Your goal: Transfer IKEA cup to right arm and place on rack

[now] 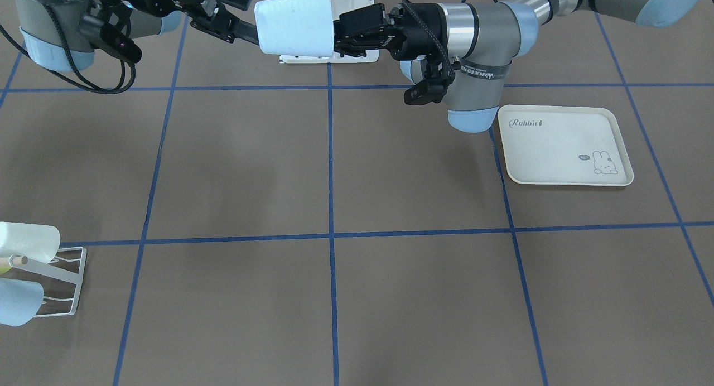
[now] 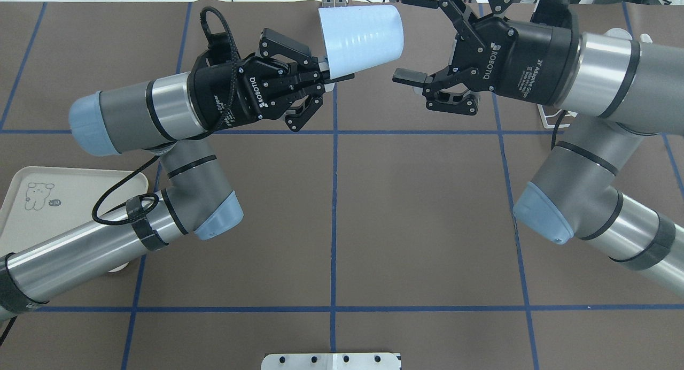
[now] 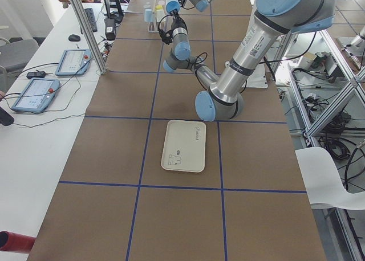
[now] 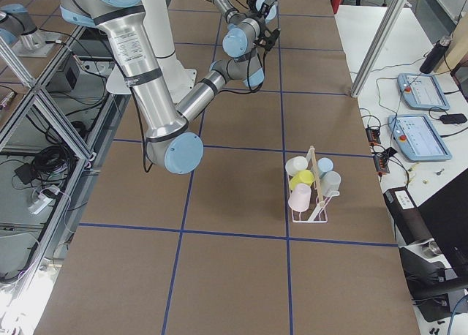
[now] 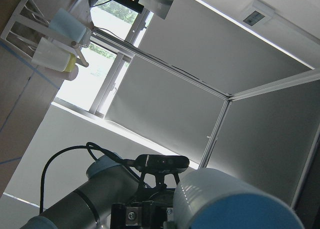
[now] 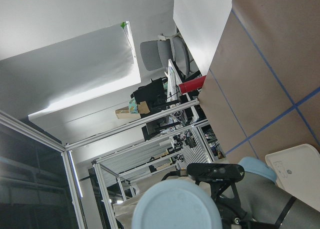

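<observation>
The pale blue IKEA cup is held in the air at the top centre of the overhead view, lying on its side, well above the table. The left hand has its fingers closed on the cup's wall at the open rim end. The right hand faces the cup's closed base from the right of the frame, fingers spread wide and not yet around the body.

The danger lies in the exchange. The rim pinch looks thin, so a nudge from an incoming finger could tilt the cup or knock it loose. If the left hand releases before the right has clamped, the cup drops.

The rack, lower right in the right-side view, carries several cups, so free room looks tight.
</observation>
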`<state>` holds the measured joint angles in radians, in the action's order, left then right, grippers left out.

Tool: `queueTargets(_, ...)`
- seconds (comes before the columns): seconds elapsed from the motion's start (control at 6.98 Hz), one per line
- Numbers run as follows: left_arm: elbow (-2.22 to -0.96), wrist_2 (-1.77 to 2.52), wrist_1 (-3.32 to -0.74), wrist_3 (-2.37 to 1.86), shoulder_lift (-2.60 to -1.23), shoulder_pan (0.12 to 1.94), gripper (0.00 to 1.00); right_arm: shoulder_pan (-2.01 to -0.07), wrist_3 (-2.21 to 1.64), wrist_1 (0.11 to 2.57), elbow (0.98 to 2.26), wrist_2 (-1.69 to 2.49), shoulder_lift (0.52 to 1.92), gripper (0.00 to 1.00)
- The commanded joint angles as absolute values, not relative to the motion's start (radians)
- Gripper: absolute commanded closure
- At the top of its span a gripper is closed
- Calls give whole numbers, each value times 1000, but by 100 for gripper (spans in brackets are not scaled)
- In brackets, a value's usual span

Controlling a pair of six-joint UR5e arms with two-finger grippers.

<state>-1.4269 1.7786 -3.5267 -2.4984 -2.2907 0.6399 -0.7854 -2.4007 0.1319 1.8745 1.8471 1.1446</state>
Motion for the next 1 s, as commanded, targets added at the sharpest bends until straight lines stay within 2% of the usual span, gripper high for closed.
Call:
queueTargets(0.0, -1442, 1778, -3524, -2497, -2292, 623, 100, -785, -2401, 132, 1873, 1845, 1141, 0)
queueTargets(0.86, -1447, 1778, -3522, -2496, -2298, 618, 100, -773, -2396, 132, 1871, 1844, 1132, 0)
